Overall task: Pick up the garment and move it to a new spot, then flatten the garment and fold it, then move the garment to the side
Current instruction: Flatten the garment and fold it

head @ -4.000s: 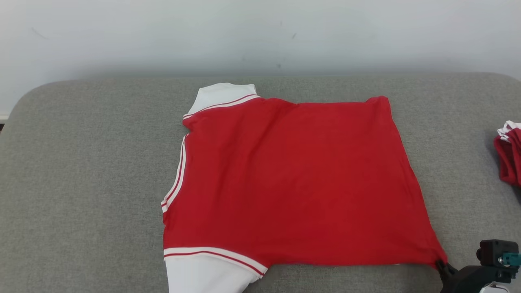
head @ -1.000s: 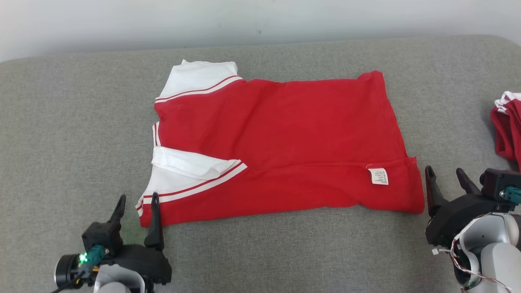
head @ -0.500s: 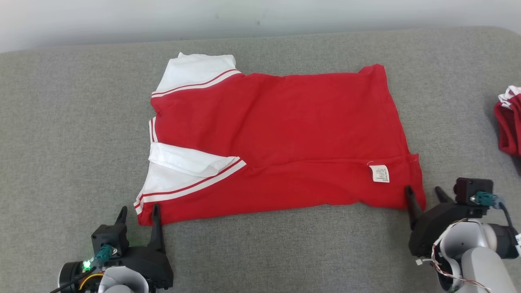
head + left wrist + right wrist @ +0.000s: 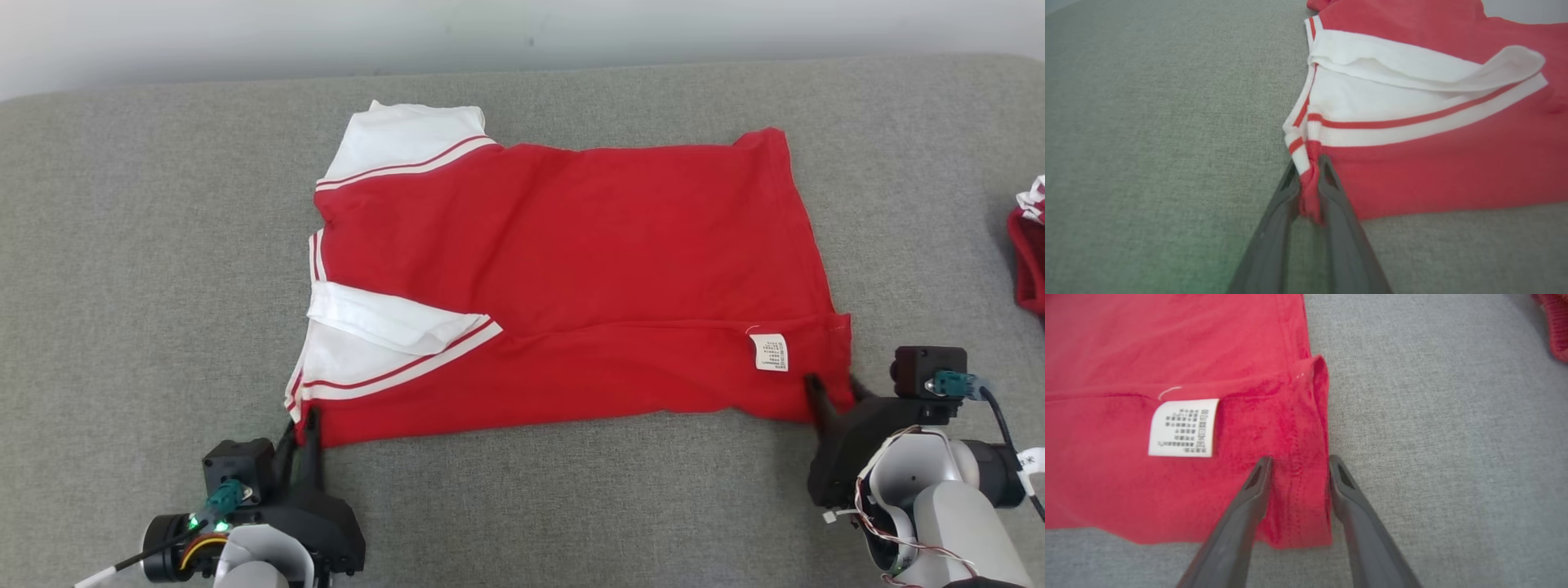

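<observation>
On cushion [image 4: 163,245] | garment [image 4: 571,269] lengthwise left-right, sleeves [image 4: 408,135] left | left gripper [image 4: 299,425] pinches it | right gripper [image 4: 833,392] wide astride hem [image 4: 1310,457]

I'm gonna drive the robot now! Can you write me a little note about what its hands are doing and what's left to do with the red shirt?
Left gripper: shut on the near left corner of the red shirt.
Right gripper: open, fingers either side of the near right corner hem, not pinched yet.
Shirt: spread on the grey cushion, near edge folded over once, care label showing.
Left to do: close the right gripper, finish folding, move the shirt aside.
</observation>
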{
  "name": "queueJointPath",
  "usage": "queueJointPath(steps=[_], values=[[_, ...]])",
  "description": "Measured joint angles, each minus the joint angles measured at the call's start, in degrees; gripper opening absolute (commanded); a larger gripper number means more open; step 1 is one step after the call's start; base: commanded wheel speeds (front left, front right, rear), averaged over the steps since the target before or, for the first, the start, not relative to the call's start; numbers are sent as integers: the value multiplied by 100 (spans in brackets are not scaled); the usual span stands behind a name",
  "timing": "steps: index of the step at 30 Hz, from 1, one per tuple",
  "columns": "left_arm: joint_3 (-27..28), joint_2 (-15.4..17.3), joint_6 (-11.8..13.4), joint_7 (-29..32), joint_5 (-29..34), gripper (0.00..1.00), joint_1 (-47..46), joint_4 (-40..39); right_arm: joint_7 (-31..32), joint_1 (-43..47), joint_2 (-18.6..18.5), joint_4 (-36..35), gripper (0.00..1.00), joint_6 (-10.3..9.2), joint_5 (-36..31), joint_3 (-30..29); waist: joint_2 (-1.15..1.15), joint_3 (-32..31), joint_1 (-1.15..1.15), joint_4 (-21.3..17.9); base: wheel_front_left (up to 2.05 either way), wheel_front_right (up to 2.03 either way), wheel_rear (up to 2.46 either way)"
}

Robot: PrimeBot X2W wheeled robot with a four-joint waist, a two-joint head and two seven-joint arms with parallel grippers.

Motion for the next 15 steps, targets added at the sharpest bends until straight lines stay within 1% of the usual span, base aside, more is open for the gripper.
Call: queueJointPath(steps=[7, 11, 15], values=[[-57, -2, -49, 62, -45, 0, 45, 9, 22, 85, 4, -92, 0, 0, 54, 65, 0, -126, 1, 10, 0, 0, 0], [-66, 73, -51, 123, -88, 0, 226, -154, 31, 297, -2, -399, 0, 0, 134, -26, 1, -253, 1, 12, 0, 0, 0], [-98, 229, 1, 199, -86, 0, 483, -467, 175, 602, -1, -820, 0, 0, 175, -75, 0, -377, 1, 12, 0, 0, 0]])
